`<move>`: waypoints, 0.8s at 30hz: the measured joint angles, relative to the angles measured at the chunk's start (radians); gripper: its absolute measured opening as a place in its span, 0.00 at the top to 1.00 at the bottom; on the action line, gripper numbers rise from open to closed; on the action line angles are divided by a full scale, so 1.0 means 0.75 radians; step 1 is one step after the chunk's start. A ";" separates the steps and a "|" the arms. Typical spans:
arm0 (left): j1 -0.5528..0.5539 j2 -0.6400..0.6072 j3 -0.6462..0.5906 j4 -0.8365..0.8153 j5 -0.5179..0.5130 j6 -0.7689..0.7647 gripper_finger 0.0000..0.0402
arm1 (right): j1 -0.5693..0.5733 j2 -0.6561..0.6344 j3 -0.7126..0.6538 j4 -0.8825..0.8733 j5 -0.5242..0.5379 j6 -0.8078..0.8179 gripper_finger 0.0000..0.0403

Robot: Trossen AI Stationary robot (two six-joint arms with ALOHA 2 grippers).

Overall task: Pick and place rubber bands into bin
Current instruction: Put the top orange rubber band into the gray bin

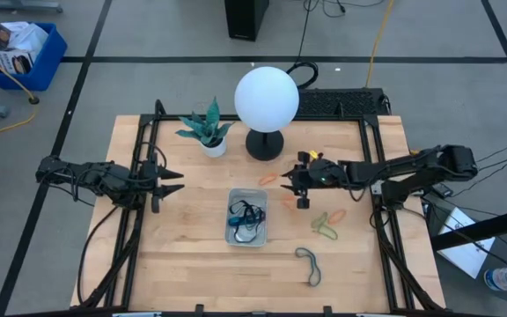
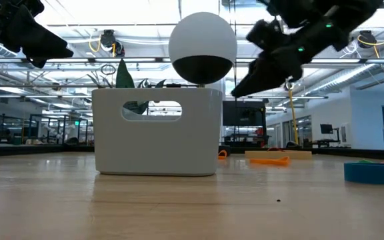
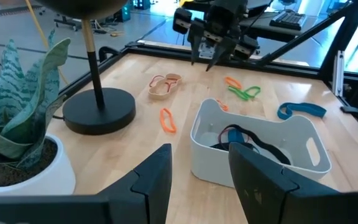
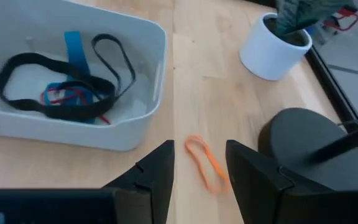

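Directly beneath the right gripper [image 4: 197, 171], whose two fingers stand parted with nothing between them, lies one thin orange rubber band [image 4: 205, 162] flat on the wooden table [image 1: 192, 264], showing in the gap between the fingers. Just to one side of that gripper sits the bin [image 4: 132, 127], a single pale tray with rounded corners, and inside it is a tangle of bands: a wide black loop [image 4: 48, 87], at least one blue one and a red one, too heaped to count surely. On the gripper's other side stands the black round base of the globe lamp [image 4: 303, 146], and beyond it one white pot holding a plant [image 4: 272, 46]. Seen from above, loose bands lie scattered round the right gripper: a pale orange pair [image 1: 271, 178] near the lamp base, an orange and a green one [image 1: 326, 224] behind the gripper toward the right arm's side, and farthest off one grey-green loop [image 1: 310, 264] near the table's front edge. Across the bin, well apart, the left gripper [image 1: 176, 182] hovers with its fingers spread, empty.
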 joint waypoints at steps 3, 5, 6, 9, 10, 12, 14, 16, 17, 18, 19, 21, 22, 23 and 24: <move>0.000 0.000 0.000 0.004 -0.020 -0.023 0.59 | -0.022 0.093 0.067 0.002 -0.019 -0.067 0.65; 0.000 0.000 0.000 0.004 -0.023 -0.028 0.59 | -0.034 0.150 0.092 0.000 -0.027 -0.111 0.65; 0.000 0.000 0.000 0.004 -0.023 -0.029 0.59 | -0.040 0.177 0.102 0.001 -0.031 -0.126 0.65; 0.000 0.000 0.000 0.005 -0.024 -0.046 0.59 | -0.066 0.244 0.114 0.001 -0.082 -0.160 0.65; 0.000 0.000 0.000 0.004 -0.024 -0.054 0.59 | -0.076 0.266 0.115 0.006 -0.105 -0.160 0.65; 0.000 0.000 0.000 0.005 -0.025 -0.058 0.59 | -0.095 0.303 0.115 0.001 -0.126 -0.151 0.65; 0.000 0.000 0.000 0.004 -0.025 -0.062 0.59 | -0.114 0.336 0.115 0.007 -0.148 -0.149 0.65; 0.000 0.000 0.000 0.005 -0.026 -0.063 0.59 | -0.128 0.360 0.115 0.014 -0.163 -0.158 0.65; 0.000 0.000 0.000 0.005 -0.027 -0.063 0.59 | -0.136 0.375 0.115 0.027 -0.175 -0.160 0.65; 0.000 0.000 0.000 0.005 -0.029 -0.063 0.59 | -0.141 0.388 0.115 0.033 -0.189 -0.159 0.65; 0.000 0.000 0.000 0.005 -0.030 -0.063 0.59 | -0.146 0.403 0.115 0.036 -0.197 -0.159 0.65; 0.000 0.000 0.000 0.005 -0.031 -0.063 0.59 | -0.156 0.436 0.115 0.064 -0.226 -0.159 0.65; 0.000 0.000 0.000 0.005 -0.031 -0.063 0.59 | -0.160 0.451 0.115 0.081 -0.229 -0.158 0.65; 0.000 0.000 0.000 0.005 -0.032 -0.065 0.59 | -0.161 0.466 0.116 0.098 -0.229 -0.154 0.65; 0.000 0.000 0.000 0.005 -0.032 -0.067 0.59 | -0.163 0.482 0.123 0.101 -0.229 -0.153 0.65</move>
